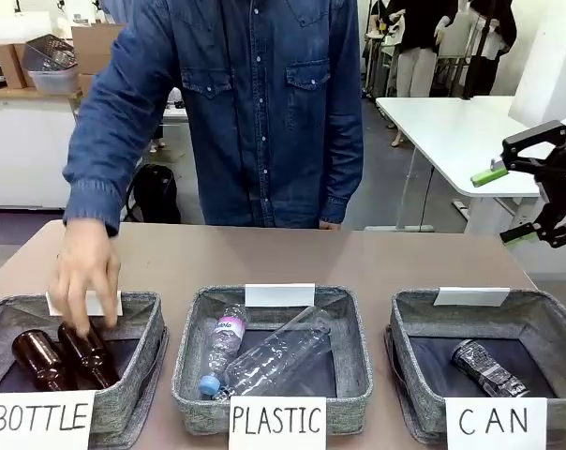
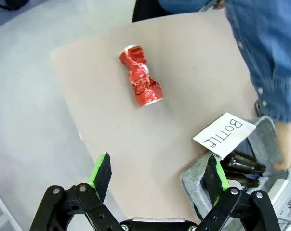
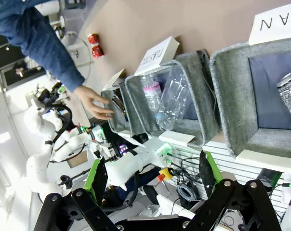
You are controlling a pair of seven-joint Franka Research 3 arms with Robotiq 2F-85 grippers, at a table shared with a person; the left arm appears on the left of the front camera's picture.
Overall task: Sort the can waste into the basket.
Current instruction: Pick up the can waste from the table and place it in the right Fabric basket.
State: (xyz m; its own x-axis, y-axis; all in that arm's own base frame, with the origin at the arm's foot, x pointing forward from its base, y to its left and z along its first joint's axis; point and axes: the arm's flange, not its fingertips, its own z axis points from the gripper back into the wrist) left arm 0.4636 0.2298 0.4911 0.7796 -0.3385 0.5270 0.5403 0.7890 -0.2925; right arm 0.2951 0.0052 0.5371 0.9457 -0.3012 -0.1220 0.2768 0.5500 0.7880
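Red can (image 2: 140,77) lies on surface (image 2: 184,62) near corner. Silver can (image 1: 487,367) inside CAN basket (image 1: 402,356). Left gripper (image 2: 157,175), right gripper (image 1: 503,206): jaws wide open, empty.

Bright, even indoor light; shadows soft, faint. Front view sharp. Wrist views wide-angle, edges bent. Person's hand (image 1: 84,272) slightly motion-blurred.
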